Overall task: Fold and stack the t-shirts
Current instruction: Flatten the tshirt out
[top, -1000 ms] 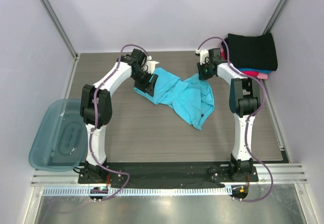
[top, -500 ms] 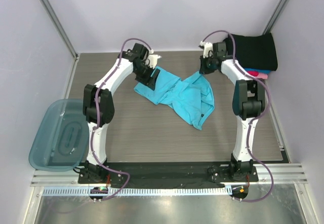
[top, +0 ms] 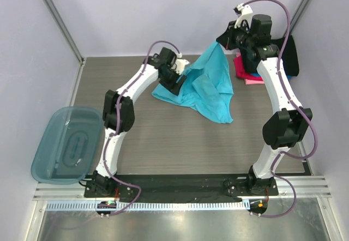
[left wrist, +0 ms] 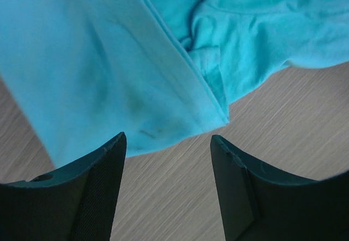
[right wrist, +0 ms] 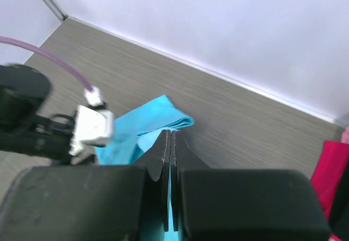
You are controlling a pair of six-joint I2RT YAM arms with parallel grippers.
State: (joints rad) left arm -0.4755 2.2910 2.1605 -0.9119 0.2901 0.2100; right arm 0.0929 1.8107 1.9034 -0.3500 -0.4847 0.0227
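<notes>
The turquoise t-shirt (top: 206,88) is unfolded and crumpled at the back middle of the table. My right gripper (top: 222,43) is shut on its far corner and holds that corner up high, so the cloth hangs down in a sheet; the wrist view shows cloth (right wrist: 143,122) pinched between the shut fingers (right wrist: 169,140). My left gripper (top: 175,82) is open just above the shirt's left edge (left wrist: 125,88), with bare table between its fingers (left wrist: 109,170). A folded black shirt (top: 291,55) and a pink one (top: 246,73) lie stacked at the back right.
A translucent blue-grey plastic bin (top: 62,145) sits on the table at the front left. White walls close in the back and both sides. The right arm (top: 283,96) stretches along the table's right side.
My right gripper has risen and moved back, lifting the turquoise shirt's corner off the table. My left gripper has shifted a little to the right along the shirt's left edge.
</notes>
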